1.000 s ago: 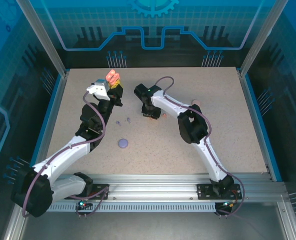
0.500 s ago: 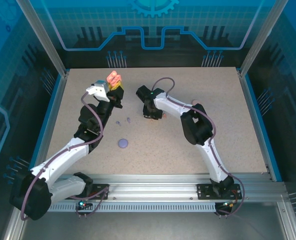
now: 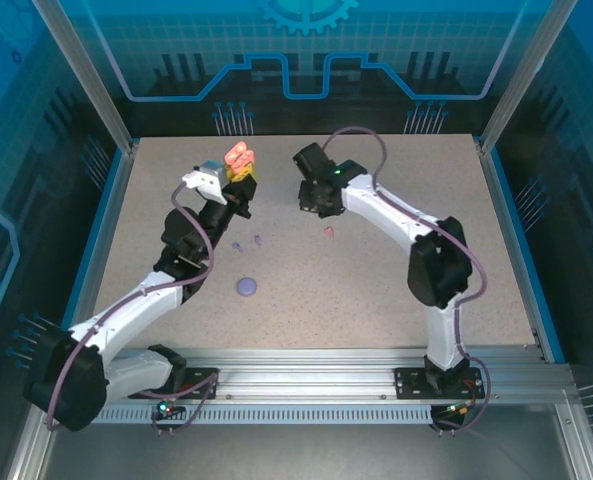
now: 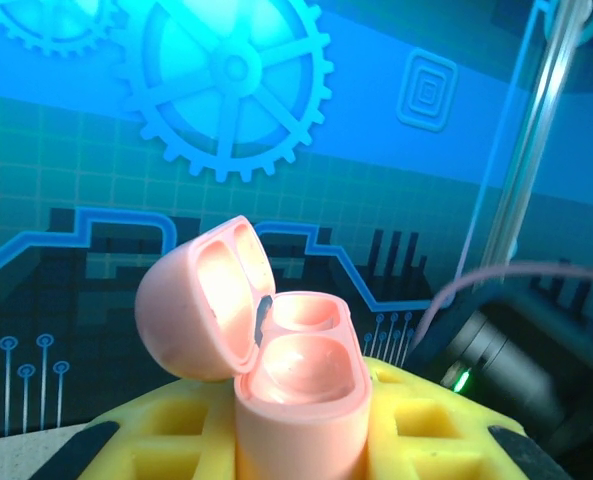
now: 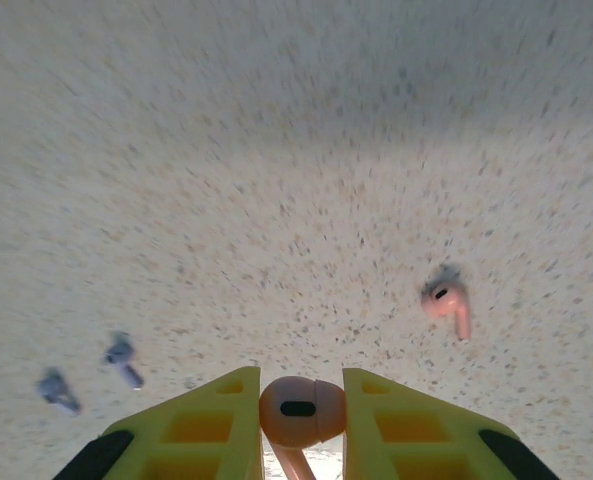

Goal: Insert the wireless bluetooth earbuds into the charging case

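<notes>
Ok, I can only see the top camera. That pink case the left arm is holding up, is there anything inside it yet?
Observer: No. On the left wrist camera the left gripper grips the pink case, its lid is flipped open, and both wells are empty.
Operator: And did the right one grab a bud?
Observer: Yes. On its wrist camera the right gripper pinches a coral earbud between its yellow fingers.
</notes>
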